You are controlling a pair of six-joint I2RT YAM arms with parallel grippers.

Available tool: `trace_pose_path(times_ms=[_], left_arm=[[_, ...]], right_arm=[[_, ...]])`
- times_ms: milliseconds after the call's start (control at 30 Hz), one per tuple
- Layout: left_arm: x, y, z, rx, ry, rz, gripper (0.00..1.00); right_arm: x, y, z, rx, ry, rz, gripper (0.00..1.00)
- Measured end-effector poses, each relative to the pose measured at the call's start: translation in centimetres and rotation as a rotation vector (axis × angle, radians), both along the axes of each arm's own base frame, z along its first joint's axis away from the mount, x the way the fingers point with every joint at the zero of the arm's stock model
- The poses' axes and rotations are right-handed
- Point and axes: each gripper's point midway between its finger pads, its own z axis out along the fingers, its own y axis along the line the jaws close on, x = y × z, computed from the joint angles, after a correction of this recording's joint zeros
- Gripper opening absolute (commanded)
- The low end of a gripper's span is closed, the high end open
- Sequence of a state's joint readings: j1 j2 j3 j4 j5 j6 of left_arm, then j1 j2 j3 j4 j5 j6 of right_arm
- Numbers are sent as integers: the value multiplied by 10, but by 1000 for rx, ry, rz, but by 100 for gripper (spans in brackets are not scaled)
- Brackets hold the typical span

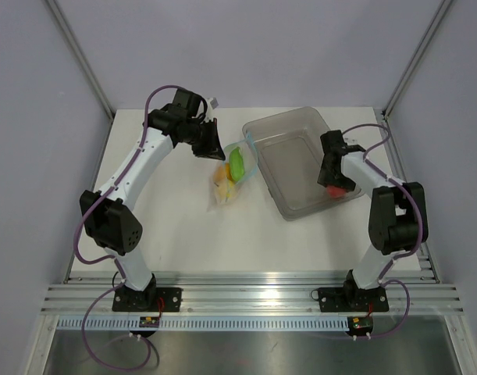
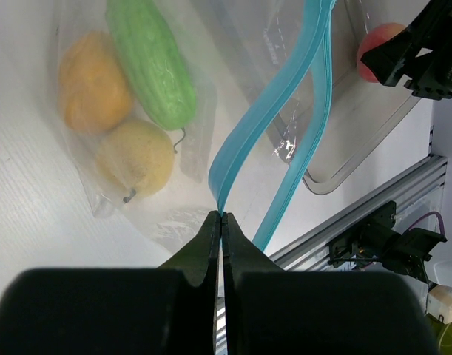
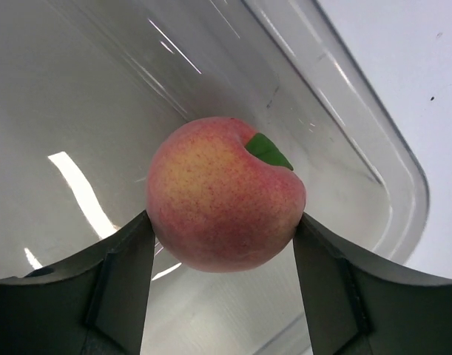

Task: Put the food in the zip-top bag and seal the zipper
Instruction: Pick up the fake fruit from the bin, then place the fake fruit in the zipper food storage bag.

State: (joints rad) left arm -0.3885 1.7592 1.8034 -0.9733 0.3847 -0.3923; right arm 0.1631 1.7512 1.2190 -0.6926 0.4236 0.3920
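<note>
The clear zip-top bag (image 1: 229, 183) lies mid-table with the yellow fruit (image 2: 137, 157), the orange fruit (image 2: 92, 92) and the green one (image 2: 152, 63) inside. My left gripper (image 2: 223, 216) is shut on the bag's light blue zipper strip (image 2: 262, 118) partway along one side; the mouth gapes open. In the top view the left gripper (image 1: 209, 144) is just left of the bag. My right gripper (image 3: 224, 233) is shut on the red-pink peach (image 3: 224, 194), over the near right corner of the grey tray (image 1: 300, 156). It shows in the top view (image 1: 336, 186).
The grey translucent tray (image 3: 388, 170) stands right of the bag, touching its zipper edge. Aluminium rails (image 1: 246, 301) run along the near table edge. Frame posts stand at the back corners.
</note>
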Motion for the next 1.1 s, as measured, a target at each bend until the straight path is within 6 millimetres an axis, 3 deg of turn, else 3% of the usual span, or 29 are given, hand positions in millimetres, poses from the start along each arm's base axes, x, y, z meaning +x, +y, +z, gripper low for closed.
trace_pose_path(times_ms=[133, 300, 433, 533, 633, 700, 767, 933, 1000, 1100], left_arm=[[-1, 0, -5, 4, 10, 0, 0], [-1, 0, -5, 4, 10, -1, 0], [-1, 0, -5, 5, 11, -1, 0], [-2, 0, -6, 5, 12, -1, 0], [-2, 0, -6, 6, 13, -1, 0], [-2, 1, -6, 6, 13, -1, 0], [-2, 1, -6, 6, 13, -1, 0], [-2, 1, -6, 6, 13, -1, 0], [-2, 1, -6, 6, 14, -1, 0], [-2, 1, -7, 8, 16, -1, 0]], right_arm=[[3, 6, 32, 45, -91, 16, 46], [3, 30, 118, 137, -320, 89, 47], [0, 100, 195, 251, -497, 270, 49], [-15, 162, 227, 349, -550, 423, 50], [-29, 215, 236, 412, -540, 539, 50], [-32, 246, 232, 436, -513, 596, 50], [-30, 269, 222, 447, -484, 633, 50], [-21, 305, 188, 438, -399, 676, 52], [-16, 315, 177, 435, -376, 684, 62], [-10, 324, 164, 427, -348, 687, 88]])
